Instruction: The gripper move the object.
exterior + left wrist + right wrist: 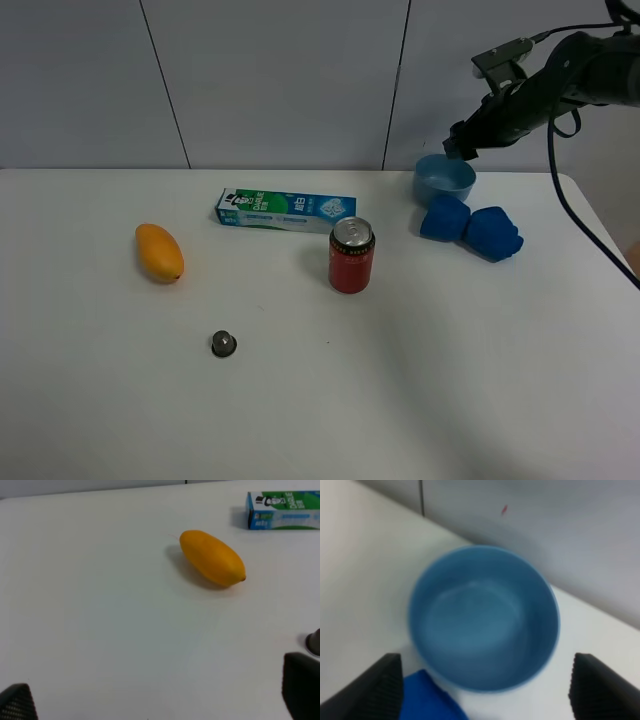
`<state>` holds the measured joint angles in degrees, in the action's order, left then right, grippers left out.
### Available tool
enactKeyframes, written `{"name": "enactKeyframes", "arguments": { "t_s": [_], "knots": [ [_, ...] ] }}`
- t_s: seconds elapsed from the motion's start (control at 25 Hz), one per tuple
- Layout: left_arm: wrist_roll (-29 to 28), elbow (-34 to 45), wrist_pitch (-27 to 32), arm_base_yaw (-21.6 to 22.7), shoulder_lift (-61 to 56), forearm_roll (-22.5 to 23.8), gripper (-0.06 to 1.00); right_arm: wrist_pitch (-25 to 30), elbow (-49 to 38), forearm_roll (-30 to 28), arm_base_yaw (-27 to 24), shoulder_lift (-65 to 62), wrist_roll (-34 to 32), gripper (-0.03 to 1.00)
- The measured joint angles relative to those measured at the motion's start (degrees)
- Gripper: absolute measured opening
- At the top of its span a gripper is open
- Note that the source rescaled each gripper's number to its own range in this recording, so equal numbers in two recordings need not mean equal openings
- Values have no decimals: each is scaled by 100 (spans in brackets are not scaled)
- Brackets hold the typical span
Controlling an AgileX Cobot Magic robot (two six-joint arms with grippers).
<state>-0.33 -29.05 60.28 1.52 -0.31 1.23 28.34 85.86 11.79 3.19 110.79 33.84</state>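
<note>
A blue bowl (445, 180) stands empty at the back right of the white table. My right gripper (461, 146) hovers just above its far rim, open and empty. In the right wrist view the bowl (482, 617) fills the space between the two dark fingertips (375, 690), but the gripper's gap is narrower than the bowl. My left gripper (159, 700) is open and empty well above the table's left side. It is out of sight in the exterior high view. An orange mango (212, 557) lies beyond it, apart from it.
A crumpled blue cloth (470, 228) lies against the bowl's front. A red can (351, 254) stands mid-table, with a green-and-white toothpaste box (287, 210) behind it. The mango (159, 252) lies at the left and a small grey cap (223, 343) nearer the front.
</note>
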Motion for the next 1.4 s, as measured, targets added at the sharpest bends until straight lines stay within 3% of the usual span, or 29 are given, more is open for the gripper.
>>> {"name": "enactKeyframes", "arguments": {
  "t_s": [0.24, 0.68, 0.88, 1.12, 1.24, 1.4],
  "knots": [
    [0, 0, 0, 0, 0, 0, 100, 501, 0, 197, 0, -1138, -31, 83],
    [0, 0, 0, 0, 0, 0, 100, 898, 0, 234, 0, -3404, -362, 84],
    [0, 0, 0, 0, 0, 0, 100, 1482, -5, 234, 0, -4382, -812, 84],
    [0, 0, 0, 0, 0, 0, 100, 2644, -28, 234, -28, -5425, -1126, 98],
    [0, 0, 0, 0, 0, 0, 100, 3004, -390, 230, -280, -6010, -1229, 100],
    [0, 0, 0, 0, 0, 0, 100, 3096, -1535, 121, -571, -7125, -1236, 100]
  ]
}}
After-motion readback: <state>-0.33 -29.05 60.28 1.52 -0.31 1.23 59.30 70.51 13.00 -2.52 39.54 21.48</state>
